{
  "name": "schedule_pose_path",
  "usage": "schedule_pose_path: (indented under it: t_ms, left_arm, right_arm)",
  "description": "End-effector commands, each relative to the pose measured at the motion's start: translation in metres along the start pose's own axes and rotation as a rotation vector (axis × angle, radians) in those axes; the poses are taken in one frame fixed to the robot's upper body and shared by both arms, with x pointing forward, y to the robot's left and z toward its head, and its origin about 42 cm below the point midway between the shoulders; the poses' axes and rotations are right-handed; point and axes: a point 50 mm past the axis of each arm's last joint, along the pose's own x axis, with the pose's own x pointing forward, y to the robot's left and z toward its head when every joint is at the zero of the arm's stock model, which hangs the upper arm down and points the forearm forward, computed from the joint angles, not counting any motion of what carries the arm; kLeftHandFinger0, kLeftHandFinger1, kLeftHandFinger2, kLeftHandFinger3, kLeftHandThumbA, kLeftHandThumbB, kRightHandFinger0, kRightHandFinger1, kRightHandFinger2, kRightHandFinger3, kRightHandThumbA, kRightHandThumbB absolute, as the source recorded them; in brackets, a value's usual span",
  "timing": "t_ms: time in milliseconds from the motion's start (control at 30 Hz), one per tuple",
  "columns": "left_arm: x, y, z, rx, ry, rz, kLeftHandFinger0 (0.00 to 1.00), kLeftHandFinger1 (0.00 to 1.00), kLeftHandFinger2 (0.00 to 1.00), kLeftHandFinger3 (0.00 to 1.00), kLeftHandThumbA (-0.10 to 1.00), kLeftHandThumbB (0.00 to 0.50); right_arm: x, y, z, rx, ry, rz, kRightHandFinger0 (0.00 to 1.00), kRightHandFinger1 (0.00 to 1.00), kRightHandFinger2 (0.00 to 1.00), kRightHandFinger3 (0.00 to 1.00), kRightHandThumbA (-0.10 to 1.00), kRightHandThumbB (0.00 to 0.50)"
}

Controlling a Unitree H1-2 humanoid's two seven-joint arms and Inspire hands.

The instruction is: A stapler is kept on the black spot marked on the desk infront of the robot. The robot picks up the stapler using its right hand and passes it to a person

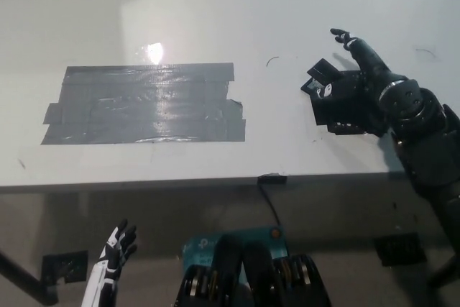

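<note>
Lying on the black spot (343, 116) at about 3 o'clock on the white desk (215, 19), the black stapler (325, 75) shows only its far end, poking out toward 10 o'clock from under the right hand (357, 80). The hand is over the stapler's body, with several fingers held out together toward 11 o'clock, clear of the stapler, while the thumb side blends into the dark stapler and dark patch; whether it is touching the stapler or merely held over it cannot be told. The black right arm enters from 4 o'clock, its forearm slanting up across the desk's near edge to the wrist. A large patch of grey tape (144, 103) lies well apart at 9 o'clock. Below the desk edge at 7 o'clock, the white left hand (115, 249) rests with fingers apart, holding nothing.
</note>
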Motion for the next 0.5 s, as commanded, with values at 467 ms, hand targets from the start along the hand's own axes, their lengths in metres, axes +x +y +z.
schedule_pose_path:
  t_ms: [467]
  left_arm:
    - [0.004, 0.002, 0.009, 0.014, -0.046, -0.031, 1.0, 1.0, 1.0, 1.0, 1.0, 0.5]
  right_arm:
    - [0.001, -0.01, 0.023, -0.115, -0.083, -0.025, 1.0, 1.0, 1.0, 1.0, 1.0, 0.307]
